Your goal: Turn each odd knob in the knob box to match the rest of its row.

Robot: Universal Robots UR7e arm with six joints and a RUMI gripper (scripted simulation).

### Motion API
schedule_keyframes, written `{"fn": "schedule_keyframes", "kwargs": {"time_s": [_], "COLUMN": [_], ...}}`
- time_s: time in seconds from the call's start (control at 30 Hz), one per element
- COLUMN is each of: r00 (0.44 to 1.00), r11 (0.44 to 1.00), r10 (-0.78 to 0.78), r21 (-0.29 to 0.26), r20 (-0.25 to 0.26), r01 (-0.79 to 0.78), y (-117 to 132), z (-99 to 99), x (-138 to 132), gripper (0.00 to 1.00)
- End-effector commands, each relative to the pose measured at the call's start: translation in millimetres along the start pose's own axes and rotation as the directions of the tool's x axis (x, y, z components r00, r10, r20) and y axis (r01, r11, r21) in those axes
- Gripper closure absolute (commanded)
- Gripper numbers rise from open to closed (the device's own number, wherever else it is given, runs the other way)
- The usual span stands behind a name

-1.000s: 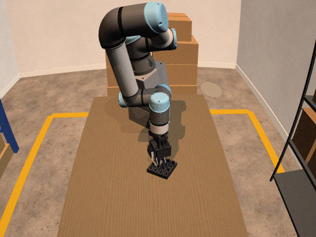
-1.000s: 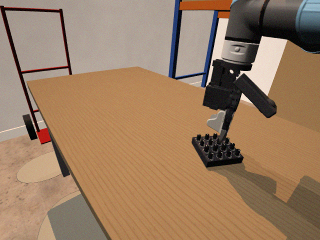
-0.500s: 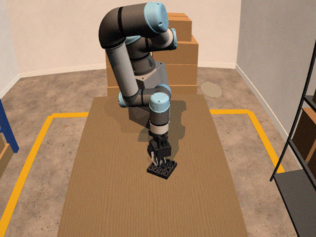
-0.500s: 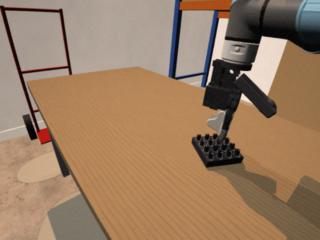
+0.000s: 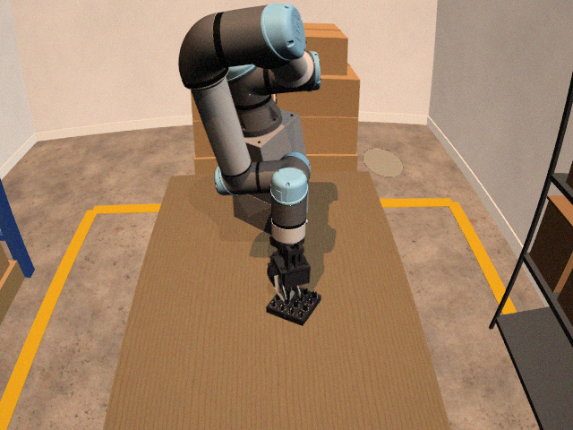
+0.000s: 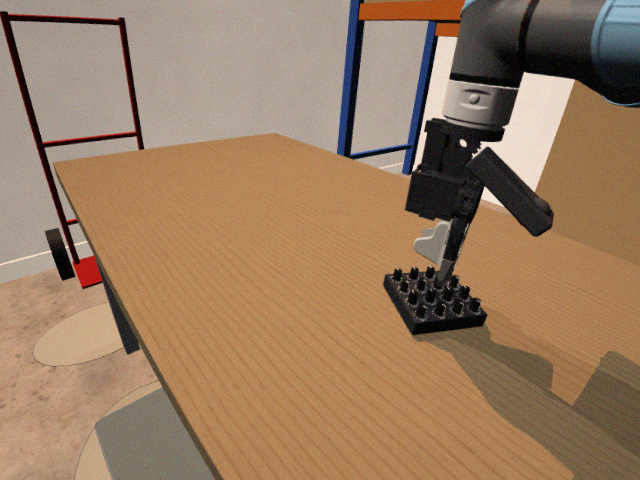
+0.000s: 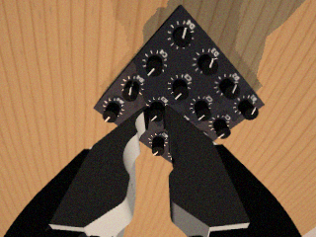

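Note:
The black knob box (image 5: 285,316) (image 6: 448,326) lies on the table, turned like a diamond in the wrist view. My gripper (image 5: 287,299) (image 6: 440,283) (image 7: 156,108) points down, its fingertips shut around knob B3 (image 7: 157,113), whose white pointer shows down-left. Knob B4 (image 7: 131,91) has a nearly vertical pointer. Knobs C4 (image 7: 154,65), C3 (image 7: 180,89), C2 (image 7: 201,110) and C1 (image 7: 221,128) point down-left. Knobs D4 (image 7: 182,37), D3 (image 7: 207,64), D2 (image 7: 229,88) and D1 (image 7: 248,110) point up to up-right. Knob A4 (image 7: 111,112) points down-left. My fingers hide B2, B1 and A3.
The wooden table (image 5: 208,370) (image 6: 258,248) extends around the box. A red hand truck (image 6: 87,139) stands beyond the table. Cardboard boxes (image 5: 323,99) are stacked behind the arm. A dark shelf (image 5: 541,351) stands at the right in the top view.

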State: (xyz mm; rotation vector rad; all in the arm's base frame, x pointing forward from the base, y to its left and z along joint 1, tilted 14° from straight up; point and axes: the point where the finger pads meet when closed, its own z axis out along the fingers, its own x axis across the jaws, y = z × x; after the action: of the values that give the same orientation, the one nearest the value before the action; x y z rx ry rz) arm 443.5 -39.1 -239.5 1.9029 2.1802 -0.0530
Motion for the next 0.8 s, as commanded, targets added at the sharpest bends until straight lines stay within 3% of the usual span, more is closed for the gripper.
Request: {"fn": "schedule_keyframes", "kwargs": {"time_s": [0.0,0.77], "r00": [1.0,0.973], "r11": [1.0,0.973], "r10": [0.016,0.229], "r21": [-0.001,-0.001], "r20": [0.0,0.0], "r01": [-0.016,-0.229], "y": [0.4,0.6], "z": [-0.3,-0.3], "x": [0.0,1.0], "gripper": [0.96,0.96]}}
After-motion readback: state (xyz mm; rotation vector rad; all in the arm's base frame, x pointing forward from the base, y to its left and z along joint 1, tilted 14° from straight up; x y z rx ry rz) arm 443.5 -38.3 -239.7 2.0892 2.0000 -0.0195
